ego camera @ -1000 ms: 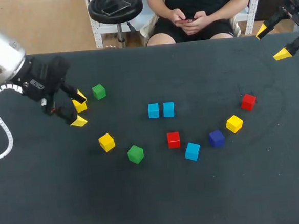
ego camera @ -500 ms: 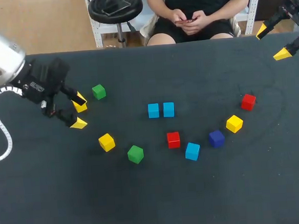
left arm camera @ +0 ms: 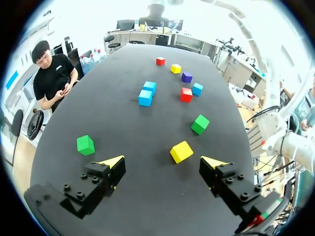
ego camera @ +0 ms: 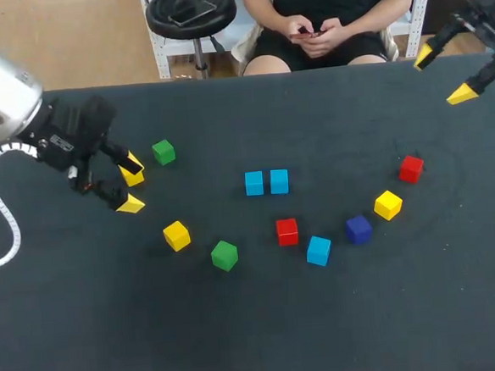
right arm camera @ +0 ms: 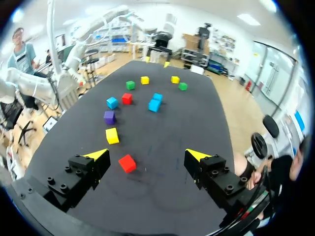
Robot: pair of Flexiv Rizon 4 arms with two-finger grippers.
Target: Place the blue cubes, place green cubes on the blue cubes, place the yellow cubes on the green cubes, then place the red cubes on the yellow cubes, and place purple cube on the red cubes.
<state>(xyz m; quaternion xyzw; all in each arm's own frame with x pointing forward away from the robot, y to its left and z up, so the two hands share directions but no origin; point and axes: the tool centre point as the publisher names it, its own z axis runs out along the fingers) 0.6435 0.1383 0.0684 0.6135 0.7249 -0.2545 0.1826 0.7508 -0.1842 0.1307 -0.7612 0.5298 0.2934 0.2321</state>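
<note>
Left gripper (ego camera: 131,187): mine, fingers spread, empty, over the left of the table (ego camera: 241,339). A green cube (ego camera: 164,151) is near, a yellow cube (left arm camera: 181,151) ahead. Right gripper (ego camera: 444,74): spread, empty, far right corner. Two blue cubes (ego camera: 254,183): side by side, mid-table.

Black table (ego camera: 258,337) — blue cube (ego camera: 318,250), red cube (ego camera: 286,230), purple cube (ego camera: 358,229)

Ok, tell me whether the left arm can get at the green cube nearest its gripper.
Probably yes. The left gripper hangs open beside the green cube, which stands alone, with nothing on it, though a yellow cube lies between them.
</note>
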